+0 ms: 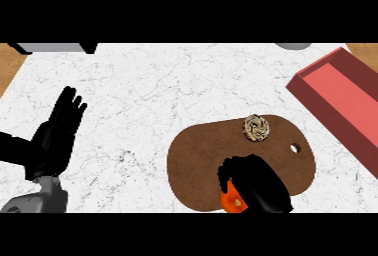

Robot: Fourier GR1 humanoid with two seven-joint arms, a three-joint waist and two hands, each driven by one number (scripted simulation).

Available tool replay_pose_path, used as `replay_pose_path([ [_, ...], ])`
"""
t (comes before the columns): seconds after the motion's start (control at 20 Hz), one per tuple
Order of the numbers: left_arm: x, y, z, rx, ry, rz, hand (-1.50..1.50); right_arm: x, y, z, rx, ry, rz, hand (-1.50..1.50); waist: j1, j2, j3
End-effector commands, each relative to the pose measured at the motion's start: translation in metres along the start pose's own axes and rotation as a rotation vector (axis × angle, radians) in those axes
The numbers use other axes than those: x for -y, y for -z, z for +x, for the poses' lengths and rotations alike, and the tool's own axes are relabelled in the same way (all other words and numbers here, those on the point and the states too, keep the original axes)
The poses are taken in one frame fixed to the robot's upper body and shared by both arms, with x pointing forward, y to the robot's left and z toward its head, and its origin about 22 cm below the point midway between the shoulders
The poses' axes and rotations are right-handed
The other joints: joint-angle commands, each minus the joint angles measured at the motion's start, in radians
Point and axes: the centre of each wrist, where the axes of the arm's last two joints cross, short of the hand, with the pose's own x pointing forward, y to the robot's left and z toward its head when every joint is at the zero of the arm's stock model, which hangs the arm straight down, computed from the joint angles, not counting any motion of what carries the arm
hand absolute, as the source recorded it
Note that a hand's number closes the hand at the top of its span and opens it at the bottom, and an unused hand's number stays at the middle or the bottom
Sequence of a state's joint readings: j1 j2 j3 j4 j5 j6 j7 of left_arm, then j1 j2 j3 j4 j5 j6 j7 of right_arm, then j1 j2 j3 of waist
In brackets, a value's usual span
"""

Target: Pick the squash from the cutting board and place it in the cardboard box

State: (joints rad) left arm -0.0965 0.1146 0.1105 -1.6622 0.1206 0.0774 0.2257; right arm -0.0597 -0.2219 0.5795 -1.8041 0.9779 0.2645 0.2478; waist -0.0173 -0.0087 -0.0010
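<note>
A brown cutting board (199, 160) with a small hole lies at the lower right of the white marble counter. My right hand (255, 182) sits over the board's near part, fingers curled round an orange squash (233, 201), of which only a small piece shows under the palm. A round, brown-and-cream patterned object (256, 127) rests on the board's far edge. The box (336, 97), red-pink with a lighter inside, stands at the right edge, angled. My left hand (57, 132) rests open at the left, fingers up.
A grey object (52, 47) sits at the counter's far left corner and a pale rounded one (295, 46) at the far right. Wooden floor shows past the counter's left and right corners.
</note>
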Motion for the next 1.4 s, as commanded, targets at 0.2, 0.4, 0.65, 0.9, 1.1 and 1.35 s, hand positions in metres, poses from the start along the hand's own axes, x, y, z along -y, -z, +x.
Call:
replay_pose_path([
  [0.2,-0.005,-0.01,0.002,0.011,0.018,-0.002,0.0,0.03,-0.085,0.042,0.182,-0.156,-0.112,1.5,0.005,0.002,0.001],
  [0.4,0.003,0.008,0.007,0.028,0.005,-0.011,0.0,0.058,-0.109,0.054,0.206,-0.156,-0.19,1.5,0.008,0.006,0.001],
  [0.65,0.004,-0.003,0.002,0.005,0.006,0.006,0.0,0.088,-0.122,0.055,0.081,0.065,-0.422,1.5,0.008,0.007,0.001],
  [0.9,-0.001,-0.008,0.004,0.013,0.013,0.0,0.0,0.113,-0.128,0.047,-0.057,0.063,-0.619,1.5,0.009,0.005,0.0],
  [1.1,0.015,0.004,-0.01,0.001,-0.001,0.001,0.0,0.128,-0.121,0.029,-0.134,0.088,-0.654,1.5,0.006,0.011,0.001],
  [1.35,-0.007,-0.004,0.006,0.017,0.011,-0.031,0.0,0.159,-0.102,-0.001,-0.226,0.099,-0.653,1.5,0.023,0.008,0.001],
])
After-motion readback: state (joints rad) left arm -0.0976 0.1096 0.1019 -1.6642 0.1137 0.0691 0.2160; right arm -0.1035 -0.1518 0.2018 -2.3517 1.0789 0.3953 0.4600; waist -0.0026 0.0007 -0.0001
